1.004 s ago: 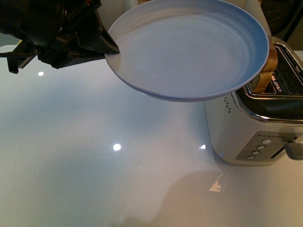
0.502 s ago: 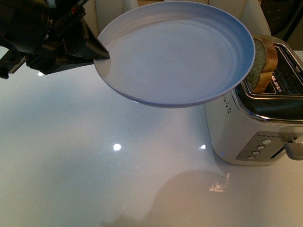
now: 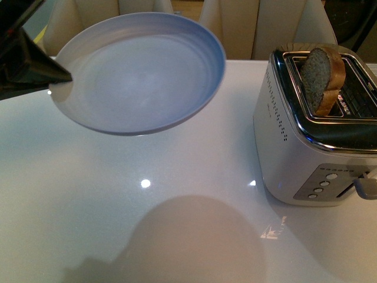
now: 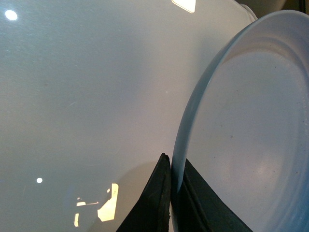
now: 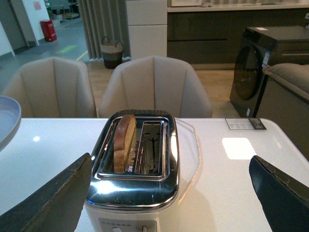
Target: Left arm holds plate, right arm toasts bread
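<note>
Front view: left gripper (image 4: pixel 175 163) is clamping the pale blue plate (image 3: pixel 138 73) by its rim, holding it tilted in the air, left of the toaster (image 3: pixel 306 159). Bread slice (image 3: pixel 321 73) is standing in the toaster's plate-side slot. Right gripper (image 5: pixel 170 159) is facing the toaster, jaws spread wide, empty.

Overhead lighting, moderate brightness. Small hot specular dots on glossy table (image 3: pixel 70 188), plus a warm bright reflection patch near the toaster (image 3: pixel 312 153). Broad soft shadow below the plate (image 3: pixel 138 73). Cool cast far side, warm toward the near edge. Left wrist view: left gripper (image 4: pixel 175 162) close-up, soft. Right wrist view brightest, background sharp; right gripper (image 5: pixel 170 159) out of focus, chrome glare on toaster.
</note>
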Robot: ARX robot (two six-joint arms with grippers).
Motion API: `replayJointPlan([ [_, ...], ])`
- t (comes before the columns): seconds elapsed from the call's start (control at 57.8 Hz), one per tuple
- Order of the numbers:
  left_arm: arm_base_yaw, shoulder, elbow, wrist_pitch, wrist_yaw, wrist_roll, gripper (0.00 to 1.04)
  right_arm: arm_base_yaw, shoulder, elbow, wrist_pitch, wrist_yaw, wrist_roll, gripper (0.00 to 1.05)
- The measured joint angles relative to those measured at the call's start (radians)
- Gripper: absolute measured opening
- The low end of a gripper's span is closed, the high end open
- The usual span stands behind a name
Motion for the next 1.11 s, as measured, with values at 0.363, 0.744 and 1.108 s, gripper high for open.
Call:
replayJointPlan([
  [0.363,0.290,0.221,-0.003,0.086,0.100,0.227,0.03,0.000,0.000,0.000,0.000,0.000,0.000,0.96],
  [0.744,0.461,0.518,0.142,0.088,0.112,0.433,0.03,0.000,0.000,0.000,0.000,0.000,0.000,0.96],
  [1.108,0.515,0.698,0.242,0.102,0.121,0.553,0.03,0.000,0.000,0.000,0.000,0.000,0.000,0.96],
])
